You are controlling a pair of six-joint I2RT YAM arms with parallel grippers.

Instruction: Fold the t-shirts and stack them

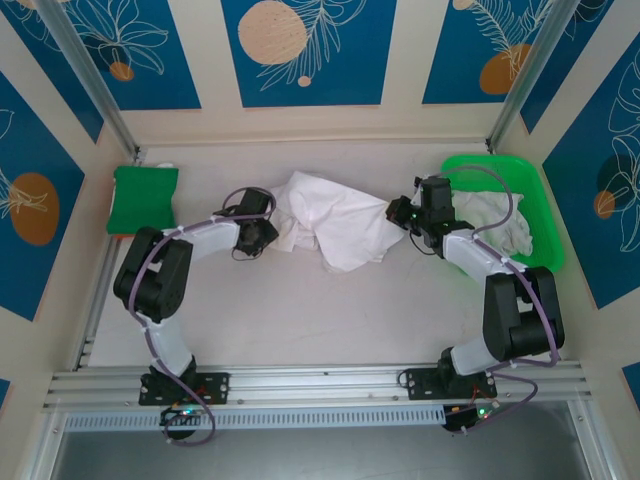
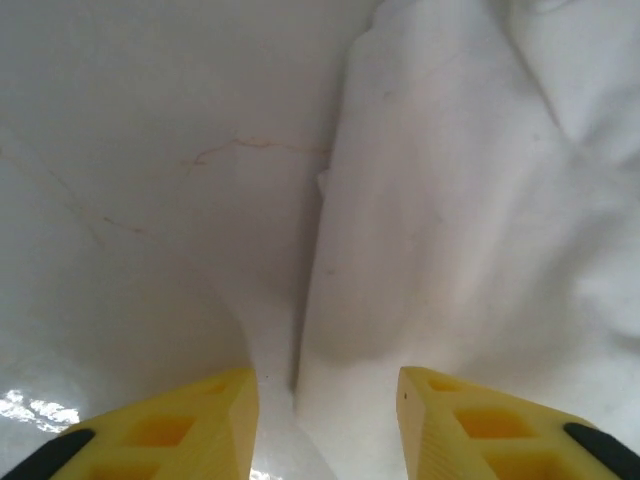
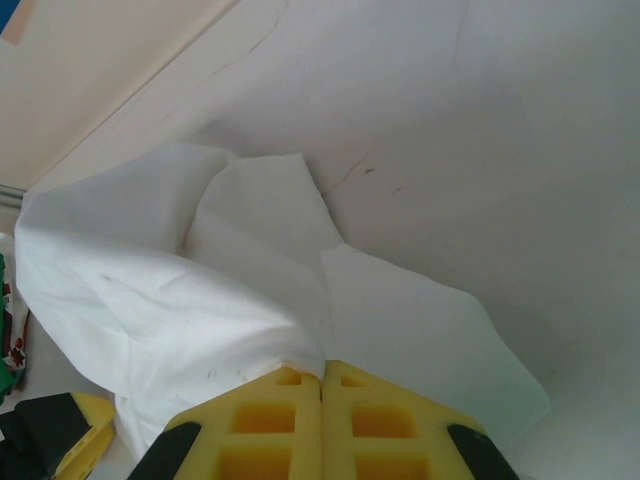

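On the table (image 1: 300, 320), a t-shirt (image 1: 345, 228) lies between right claw (image 3: 322, 376), clamped on it, and half-open left claw (image 2: 325, 378).

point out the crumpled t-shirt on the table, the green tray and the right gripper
crumpled t-shirt (image 1: 340, 228), top view, middle of the cloth
green tray (image 1: 490, 160), top view, far rim
right gripper (image 3: 322, 377), right wrist view, between its fingertips

Bright even light, soft shadows, wrist cams washed-out, slightly blurry, lower-left glare
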